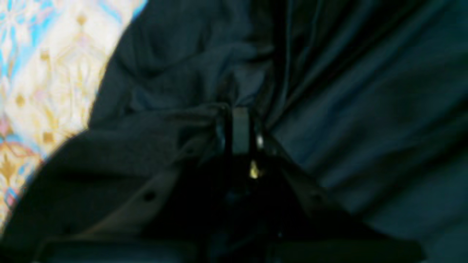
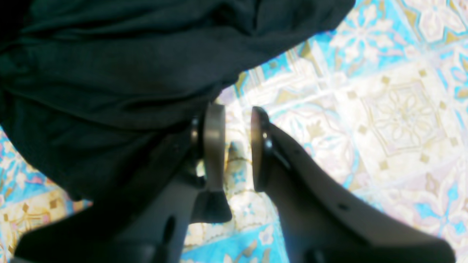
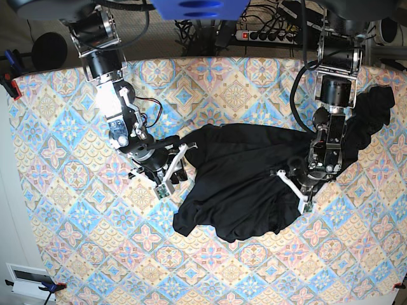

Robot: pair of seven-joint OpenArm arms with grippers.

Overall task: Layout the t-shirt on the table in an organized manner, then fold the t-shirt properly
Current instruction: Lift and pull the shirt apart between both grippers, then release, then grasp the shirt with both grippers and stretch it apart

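The black t-shirt (image 3: 235,181) lies crumpled on the patterned table (image 3: 70,210), right of centre, with one part trailing toward the back right corner (image 3: 375,108). My left gripper (image 3: 303,192) holds the shirt's right side a little above the table; in the left wrist view its jaws (image 1: 240,126) are shut, with bunched folds of the t-shirt (image 1: 365,91) pinched at their tips. My right gripper (image 3: 175,166) sits at the shirt's left edge. It is open in the right wrist view (image 2: 234,142), with bare table (image 2: 402,109) between the fingers and the t-shirt (image 2: 109,73) lying against one finger.
Cables and a power strip (image 3: 267,35) lie behind the table's back edge. Small clamps hold the cloth at the left edge (image 3: 11,86) and front corners. A white box (image 3: 25,279) sits off the front left corner.
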